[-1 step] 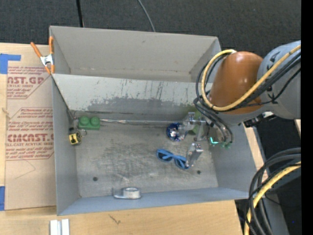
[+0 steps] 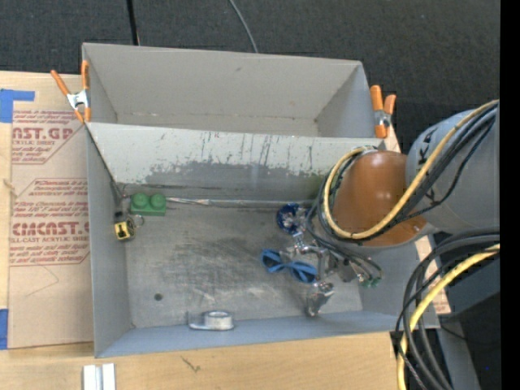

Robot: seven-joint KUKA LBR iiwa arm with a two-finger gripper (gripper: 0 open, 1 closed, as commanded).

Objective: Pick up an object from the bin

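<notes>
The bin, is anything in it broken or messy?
Nothing looks broken or spilled. The back wall of the bin is scratched and worn, and the blue pieces beside the gripper lie in a small jumble. The green block sits neatly in the far left corner.

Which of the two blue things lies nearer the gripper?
The flat blue looped piece on the bin floor, right beside the gripper. The other blue thing sits farther back, close to the rear wall.

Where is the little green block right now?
In the camera view, the green block lies in the far left corner of the bin, against its back wall, beside a small yellow-and-black thing.
</notes>
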